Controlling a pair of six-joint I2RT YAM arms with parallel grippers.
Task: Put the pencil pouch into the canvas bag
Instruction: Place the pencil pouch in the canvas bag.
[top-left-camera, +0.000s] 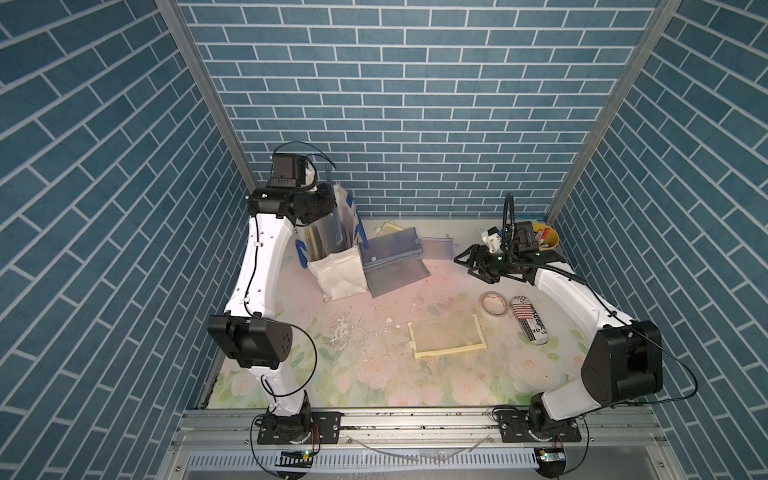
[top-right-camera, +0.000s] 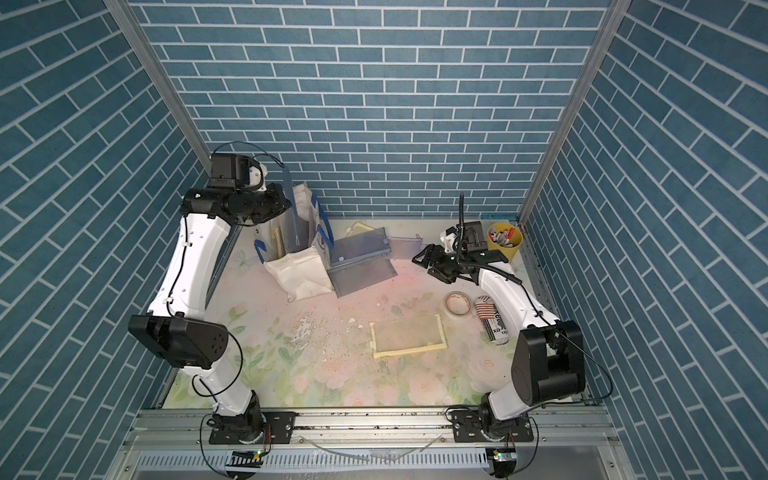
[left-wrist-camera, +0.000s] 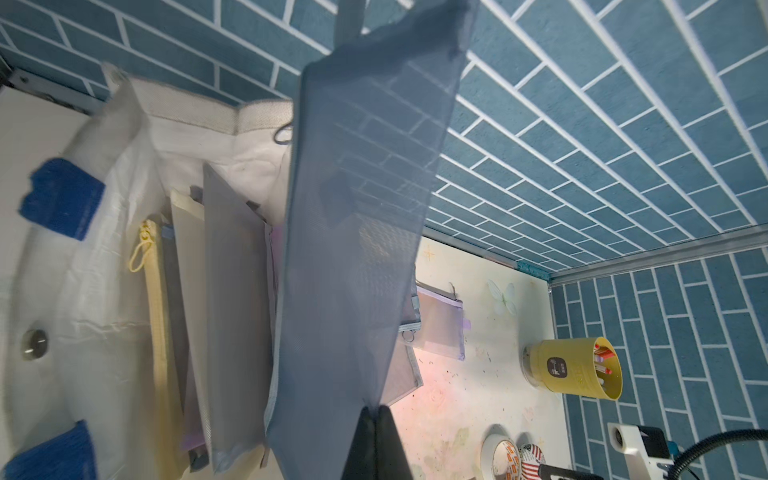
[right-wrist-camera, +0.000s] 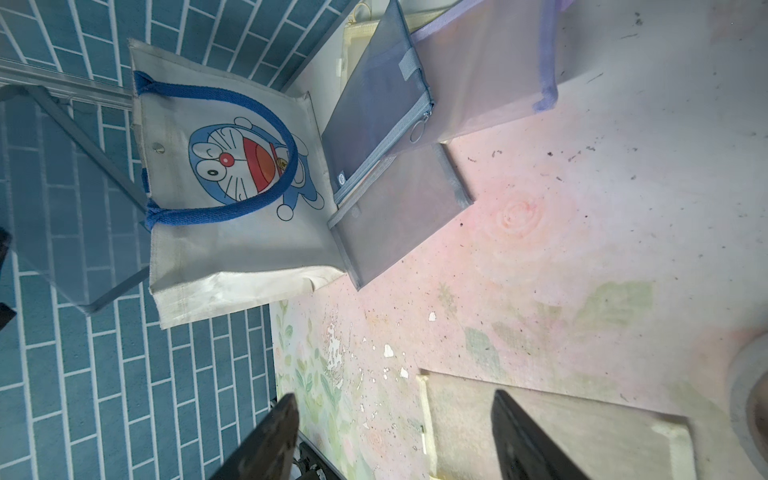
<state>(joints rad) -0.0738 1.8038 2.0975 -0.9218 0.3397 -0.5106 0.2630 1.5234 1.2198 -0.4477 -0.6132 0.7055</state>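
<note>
Walls (top-left-camera: 415, 104): blue brick-pattern panels enclose the cell on three sides, filling the upper half of both top views, with bare metal posts at the corners.

Table (top-left-camera: 374, 374): a floral mat in faded pink and green covers the lower centre. The surface is soiled. A worn, flaking patch (top-left-camera: 343, 328) sits left of centre, with dark specks scattered around it.

Canvas bag (top-left-camera: 336, 274): stands upright at upper left of the mat by the back wall, mouth open, with flat pouches visible inside in the left wrist view.

Loose pouches: two grey mesh pouches (top-left-camera: 392, 266) lean against the bag's right side. A clear yellow-edged pouch (top-left-camera: 446, 336) lies flat at centre right.

Pencil pouch (top-left-camera: 337, 220): blue mesh, hanging upright over the bag's mouth. Whether its lower end has passed the rim cannot be told.

Left gripper (left-wrist-camera: 376, 411): clenched on one edge of the pencil pouch.

Right gripper (right-wrist-camera: 395, 405): jaws spread, empty, raised above the mat at right of the top views.

Small items: a yellow pen bucket (top-left-camera: 546, 239) at the far right corner, and a tape roll (top-left-camera: 494, 304) just beside a printed can (top-left-camera: 530, 320).
</note>
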